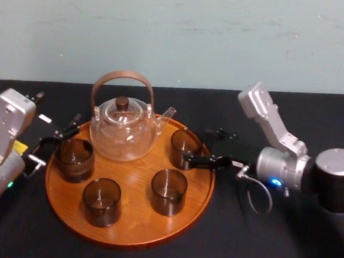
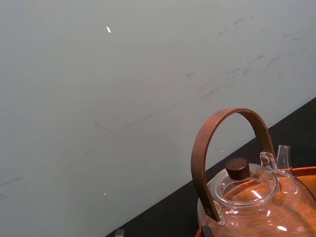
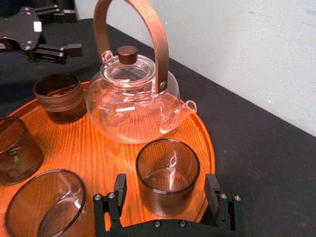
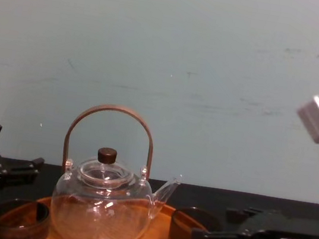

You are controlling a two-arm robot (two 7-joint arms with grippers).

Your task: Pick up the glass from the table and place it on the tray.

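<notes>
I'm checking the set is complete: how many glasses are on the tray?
4 glasses, all on the tray: one at the left edge near the left gripper, one front left, one front centre, one at the right inside the open right gripper. None looks hidden.

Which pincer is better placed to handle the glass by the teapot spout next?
Right. The right pincer sits open astride that glass on the tray. The left pincer is across the tray, beyond the teapot, by a banded glass.

Teapot [image 1: 123,131] and four glasses [image 1: 168,191] sit on tray [image 1: 134,185]
</notes>
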